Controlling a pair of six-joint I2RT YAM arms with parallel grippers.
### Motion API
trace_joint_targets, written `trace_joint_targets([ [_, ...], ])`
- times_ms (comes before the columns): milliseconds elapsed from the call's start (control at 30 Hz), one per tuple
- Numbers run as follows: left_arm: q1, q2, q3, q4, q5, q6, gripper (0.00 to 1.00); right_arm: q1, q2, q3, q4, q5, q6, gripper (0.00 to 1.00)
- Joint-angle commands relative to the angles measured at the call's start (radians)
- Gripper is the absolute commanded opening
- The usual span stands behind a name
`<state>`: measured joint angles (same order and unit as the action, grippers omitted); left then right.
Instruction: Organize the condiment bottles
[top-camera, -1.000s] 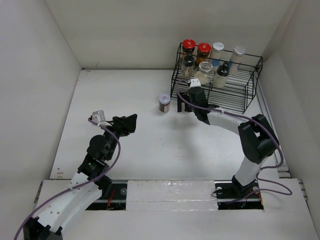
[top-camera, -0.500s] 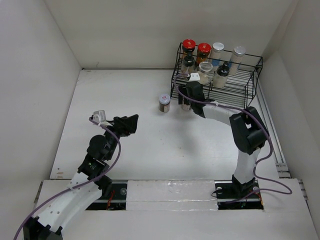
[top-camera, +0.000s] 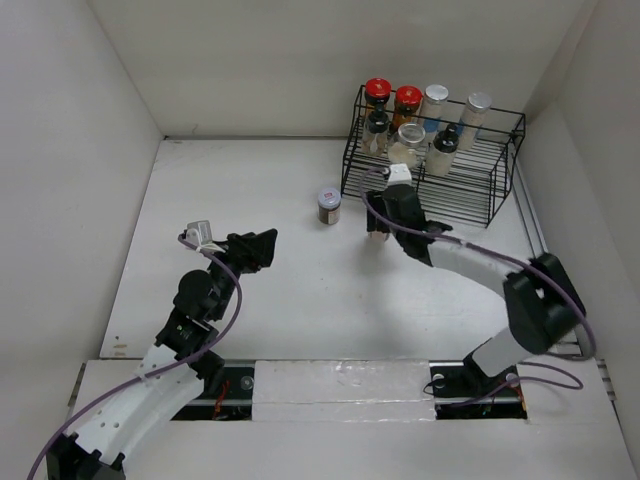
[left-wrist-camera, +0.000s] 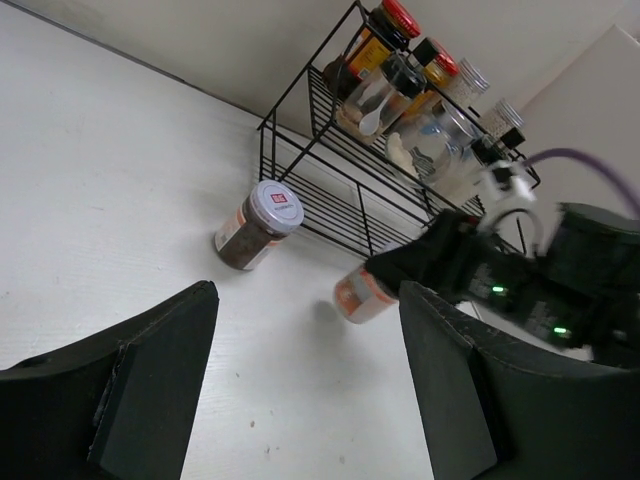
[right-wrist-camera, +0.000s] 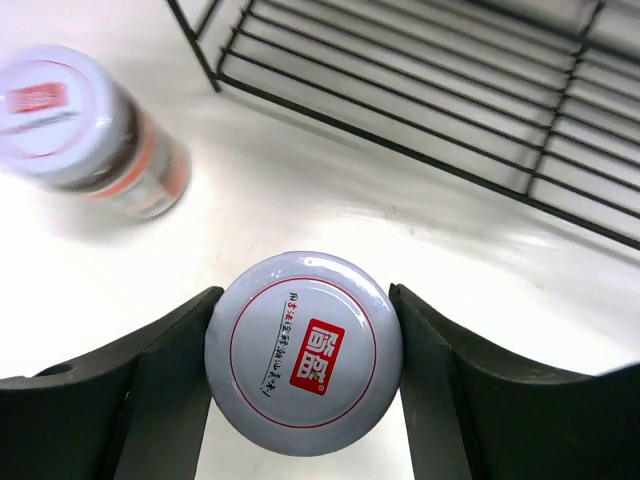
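Observation:
My right gripper (top-camera: 378, 224) is shut on a white-lidded spice jar (right-wrist-camera: 303, 352), one finger on each side of the lid, and holds it just above the table in front of the black wire rack (top-camera: 490, 190). The held jar (left-wrist-camera: 362, 295) casts a shadow below it in the left wrist view. A second dark spice jar (top-camera: 329, 206) stands on the table left of the rack. The rack holds two red-capped bottles (top-camera: 378, 92), silver-lidded ones (top-camera: 434, 99) and black-capped ones (top-camera: 443, 146). My left gripper (top-camera: 255, 248) is open and empty, well to the left, facing the jars.
White walls close in the table at the left, back and right. The rack's front rail (right-wrist-camera: 400, 150) lies just beyond the held jar. The standing jar (right-wrist-camera: 95, 135) is to the upper left in the right wrist view.
My right gripper has risen a little at the rack's front with the jar in it, and its elbow swung right. The left arm has not moved.

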<state>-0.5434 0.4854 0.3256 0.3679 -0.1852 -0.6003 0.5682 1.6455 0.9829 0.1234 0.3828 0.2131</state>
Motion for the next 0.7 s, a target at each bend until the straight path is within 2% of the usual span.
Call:
trace_joint_targets([
  [0, -0.004, -0.008, 0.027, 0.042, 0.015, 0.013, 0.69, -0.034, -0.294, 0.013, 0.029, 0.01, 0.005, 0.41],
  [133, -0.004, -0.018, 0.027, 0.042, 0.024, 0.004, 0.69, -0.157, -0.453, 0.003, -0.048, -0.009, 0.005, 0.41],
  [233, -0.004, -0.027, 0.027, 0.054, 0.041, 0.004, 0.69, -0.283, -0.509, 0.028, -0.116, -0.031, 0.037, 0.4],
  [367, -0.004, -0.025, 0.027, 0.066, 0.061, -0.006, 0.69, -0.413, -0.547, 0.107, -0.116, -0.042, 0.048, 0.4],
  [467, -0.004, -0.014, 0.027, 0.066, 0.07, -0.015, 0.69, -0.516, -0.466, 0.224, -0.143, -0.082, 0.048, 0.4],
  [667, -0.004, -0.014, 0.027, 0.059, 0.069, -0.015, 0.69, -0.573, -0.259, 0.378, -0.143, -0.096, 0.026, 0.4],
])
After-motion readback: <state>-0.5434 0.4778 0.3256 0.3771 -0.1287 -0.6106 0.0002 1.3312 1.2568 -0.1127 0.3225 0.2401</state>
